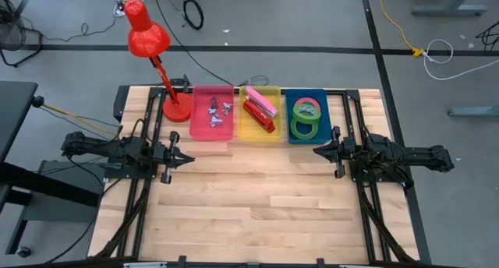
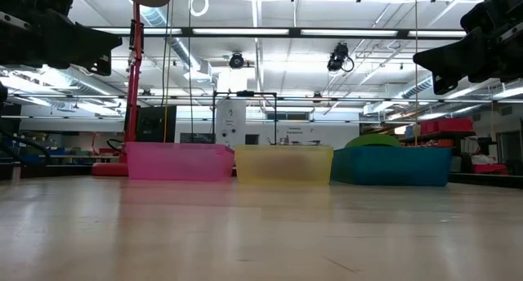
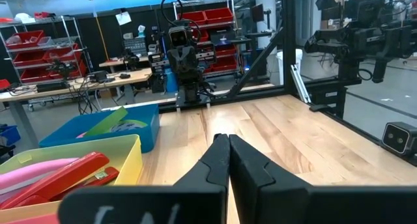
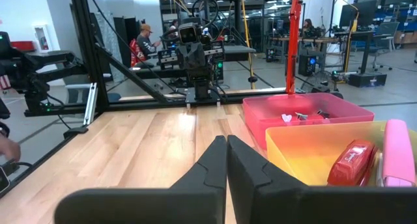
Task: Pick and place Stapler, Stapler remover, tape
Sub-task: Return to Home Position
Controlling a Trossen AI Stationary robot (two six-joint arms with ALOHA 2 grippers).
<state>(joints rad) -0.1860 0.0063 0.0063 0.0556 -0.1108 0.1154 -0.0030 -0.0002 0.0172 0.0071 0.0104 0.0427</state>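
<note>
Left pincer [image 3: 222, 140]: both fingers are pressed together along their full length and nothing is between them. It hangs above the left part of the worktop [image 1: 257, 198], clear of the surface, with its tip pointing toward the centre.

Right pincer [image 4: 226, 141]: fingers likewise closed flat against each other, holding nothing. It hangs above the right part of the worktop with its tip pointing toward the centre, so the two pincers face each other, well apart.

Three bins stand side by side along the far edge, between and beyond the two tips.

- Pink bin [image 2: 176, 162], nearest the left pincer: contains the staple removers [image 1: 216, 111]. These appear as a few small pieces; their exact number cannot be told.
- Yellow bin [image 2: 283, 164], in the middle: contains a red stapler [image 1: 260, 118] and a pink stapler [image 1: 265, 103], lying side by side.
- Blue bin [image 2: 392, 167], nearest the right pincer: contains the tape [image 1: 294, 129]. One green ring lies at the near end. A red-pink ring lies at the far end, with a second green ring overlapping its near side.

A red lamp [image 1: 148, 36] stands on the worktop with its base just beside the pink bin, on the side away from the yellow bin.
</note>
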